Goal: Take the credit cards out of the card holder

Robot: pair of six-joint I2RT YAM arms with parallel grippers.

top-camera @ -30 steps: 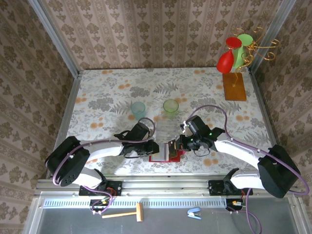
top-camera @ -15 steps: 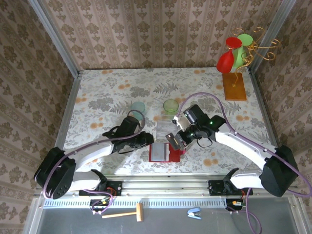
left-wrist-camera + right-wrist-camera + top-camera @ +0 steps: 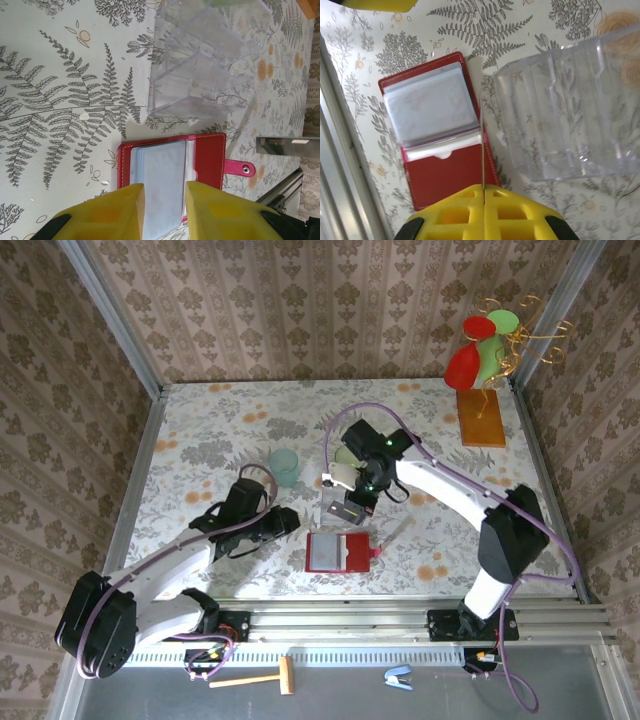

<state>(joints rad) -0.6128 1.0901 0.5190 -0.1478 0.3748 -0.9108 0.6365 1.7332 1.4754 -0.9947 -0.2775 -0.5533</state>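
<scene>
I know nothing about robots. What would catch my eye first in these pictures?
The open dark-red card holder lies flat near the front edge of the table, clear pockets up. Just behind it the right gripper pinches a thin credit card by a clear plastic box, while the left gripper hovers open to the holder's left. In the back right corner hang bright red and green goblets.

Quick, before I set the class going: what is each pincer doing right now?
Left pincer: open, holding nothing.
Right pincer: closed on a credit card.
</scene>
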